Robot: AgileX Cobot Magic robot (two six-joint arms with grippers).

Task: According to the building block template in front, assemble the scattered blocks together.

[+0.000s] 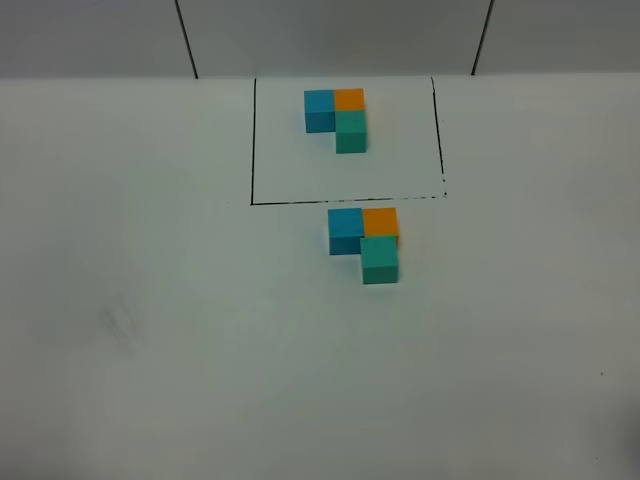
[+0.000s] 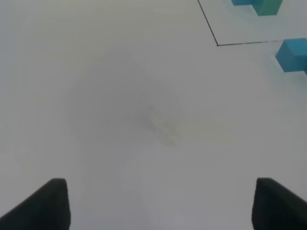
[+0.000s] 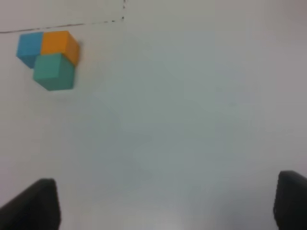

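We see the template [image 1: 345, 140] at upper centre, the blocks [image 1: 365, 243] just below its frame, touching in an L. Left gripper [image 2: 160, 203] and right gripper [image 3: 165, 203] both wide, empty.

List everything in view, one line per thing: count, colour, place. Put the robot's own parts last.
building block template: 1, black-lined rectangle at the far middle of the table, framing an L of blue, orange and teal-green cubes.
blue cube: 1, sky-blue, just outside the frame's near line, touching the orange cube.
orange cube: 1, orange, right of the blue one.
teal-green cube: 1, teal-green, in front of the orange one, touching it.
table: 1, white.
left gripper: 1, black, open, over bare table.
right gripper: 1, black, open, over bare table.
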